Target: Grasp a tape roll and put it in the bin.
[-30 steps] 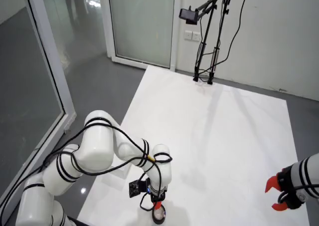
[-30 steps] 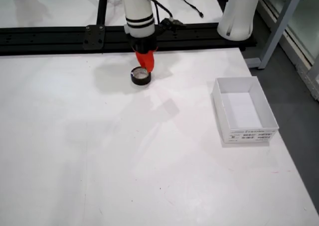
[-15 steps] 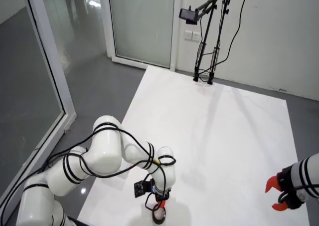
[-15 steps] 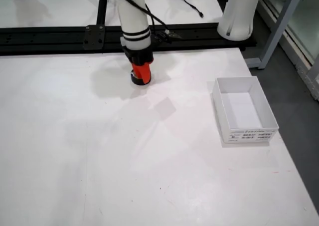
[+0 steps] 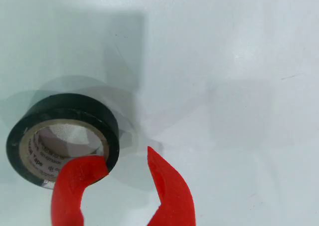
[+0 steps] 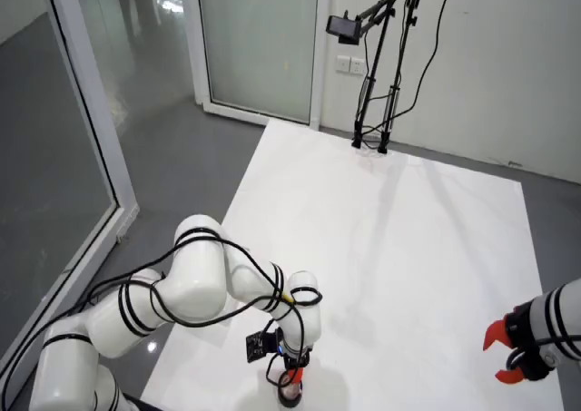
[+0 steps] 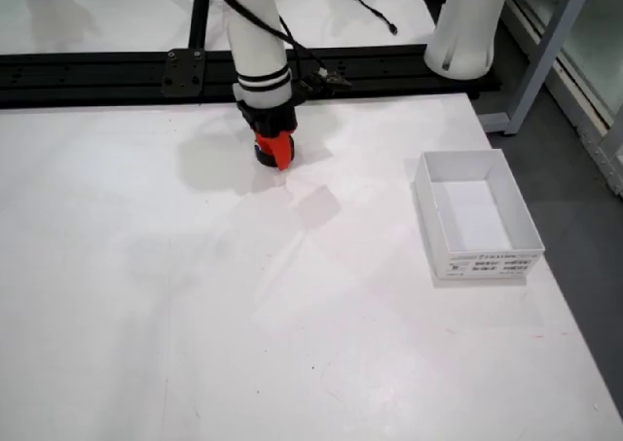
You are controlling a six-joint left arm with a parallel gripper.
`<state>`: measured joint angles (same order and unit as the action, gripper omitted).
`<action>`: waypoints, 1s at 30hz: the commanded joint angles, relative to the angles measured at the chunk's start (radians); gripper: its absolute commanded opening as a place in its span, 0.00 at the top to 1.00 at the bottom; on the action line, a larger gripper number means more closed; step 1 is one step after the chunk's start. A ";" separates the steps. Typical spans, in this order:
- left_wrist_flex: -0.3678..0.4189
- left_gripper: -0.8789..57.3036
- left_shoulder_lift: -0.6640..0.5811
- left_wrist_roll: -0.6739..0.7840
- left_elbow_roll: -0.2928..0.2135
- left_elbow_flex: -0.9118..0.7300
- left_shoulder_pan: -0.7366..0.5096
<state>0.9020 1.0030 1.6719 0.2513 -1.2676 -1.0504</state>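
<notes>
A black tape roll point(image 5: 65, 111) with a pale cardboard core lies flat on the white table, at the left of the wrist view. My red gripper point(image 5: 127, 158) is open. Its left finger point(image 5: 75, 186) overlaps the roll's near right rim, and its right finger point(image 5: 169, 191) stands clear to the right of the roll. Whether the left finger touches the roll I cannot tell. In the front overhead view the gripper point(image 7: 277, 151) is low over the roll point(image 7: 263, 154) at the table's far side. The white bin point(image 7: 487, 264) stands open and empty at the right.
A black rail point(image 7: 117, 71) runs along the table's far edge behind the arm. A second white arm with a red gripper point(image 6: 507, 352) stays at the table's right edge in the high view. A camera stand point(image 6: 372, 66) is at the far end.
</notes>
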 commanded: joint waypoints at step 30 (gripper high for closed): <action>0.032 0.67 -0.127 0.002 -0.029 -0.096 -0.029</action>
<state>0.9128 0.9302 1.6736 0.2283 -1.3081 -1.0665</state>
